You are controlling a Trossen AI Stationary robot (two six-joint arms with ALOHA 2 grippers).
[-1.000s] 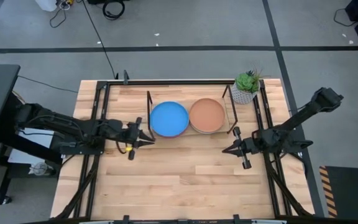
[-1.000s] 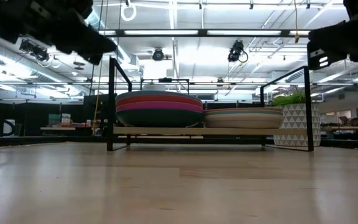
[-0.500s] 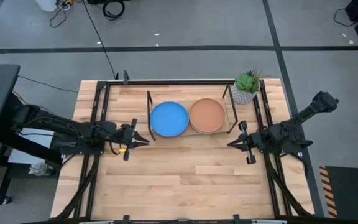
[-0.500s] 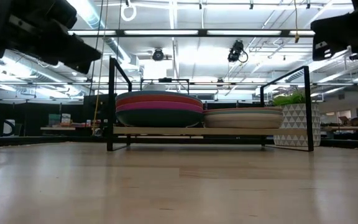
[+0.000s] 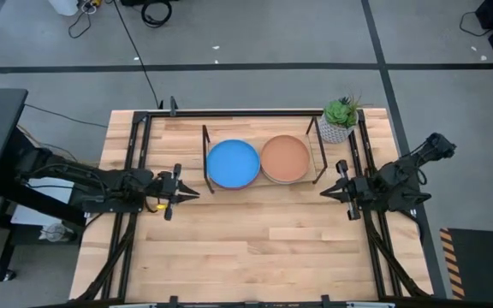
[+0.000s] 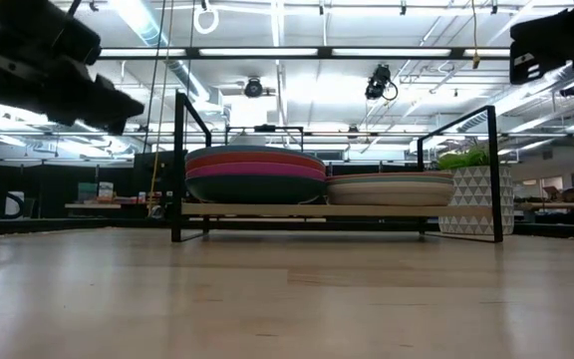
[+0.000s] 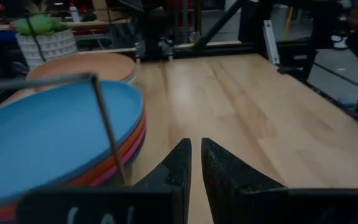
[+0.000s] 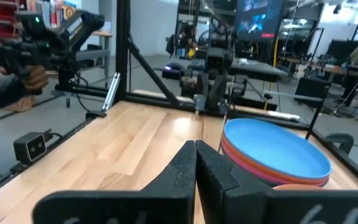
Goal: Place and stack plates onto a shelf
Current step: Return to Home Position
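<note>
Between the left gripper's 2 dark fingers only a thin slit shows, so they are drawn together on nothing. The right gripper's fingers meet tip to tip, also empty. Both grippers hang above bare wood and point inward. The left one is just left of the shelf's near-left corner, and the right one is just right of its near-right corner.

The small black-rod shelf with a light wood base sits at the far middle of the pale wooden table and carries 2 stacks. On the left, a round blue plate tops an orange plate, a magenta plate and a dark teal plate. On the right, a peach plate tops a lower pile of pale plates. A green potted plant in a white patterned pot stands just right of the shelf.

No plate lies on the table, so the stacking looks finished and only parking the arms remains. To do that well, each arm should draw straight back toward its own side with fingers closed and tips above the wood. The left tips should clear the thin corner rod before any swing.
</note>
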